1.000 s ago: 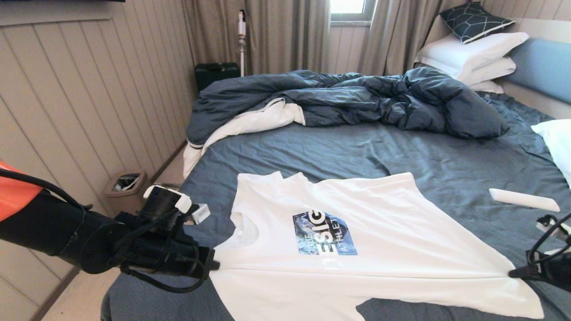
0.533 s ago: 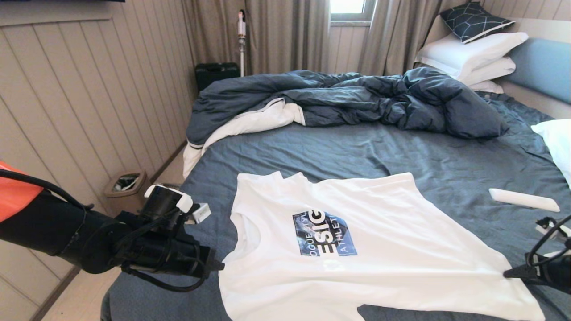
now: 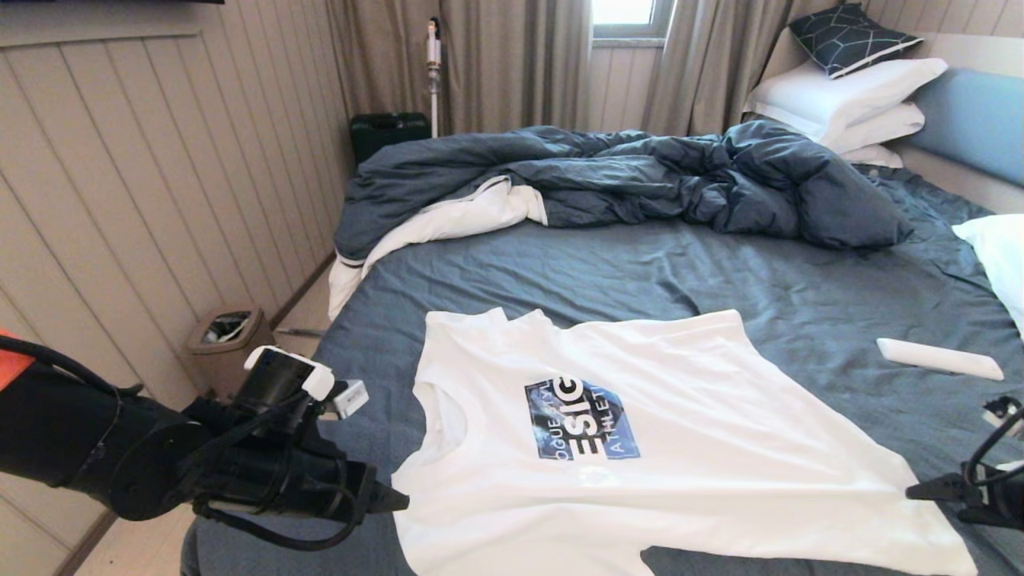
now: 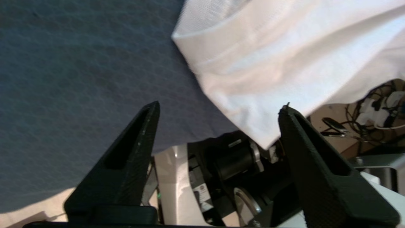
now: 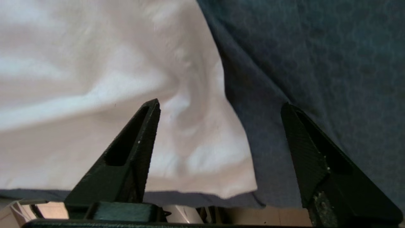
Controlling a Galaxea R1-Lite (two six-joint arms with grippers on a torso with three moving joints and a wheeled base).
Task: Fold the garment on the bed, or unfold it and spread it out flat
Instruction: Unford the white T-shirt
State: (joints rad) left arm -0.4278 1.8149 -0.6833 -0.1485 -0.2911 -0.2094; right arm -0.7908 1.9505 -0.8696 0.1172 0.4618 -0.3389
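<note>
A white T-shirt (image 3: pixel 704 448) with a blue printed graphic lies face up on the near part of the bed (image 3: pixel 640 272), neck toward the left. My left gripper (image 3: pixel 398 502) sits at the shirt's near left shoulder edge. In the left wrist view this gripper (image 4: pixel 220 107) is open, with the sleeve cloth (image 4: pixel 269 63) loose just ahead of the jaws. My right gripper (image 3: pixel 920 490) is at the near right hem. It is open too (image 5: pixel 220 104), and the hem corner (image 5: pixel 202 158) lies on the sheet between its fingers, ungripped.
A rumpled dark duvet (image 3: pixel 640 172) covers the far side of the bed. White pillows (image 3: pixel 848 96) lean on the blue headboard (image 3: pixel 976 120), with another pillow (image 3: pixel 1000 248) at the right edge. A white bar-shaped object (image 3: pixel 938 358) lies on the sheet. A bin (image 3: pixel 224 332) stands by the left wall.
Both grippers have let go of the shirt; its taut near edge has slackened and settled on the sheet. The left arm has shifted a little sideways and the right has drawn slightly back.
</note>
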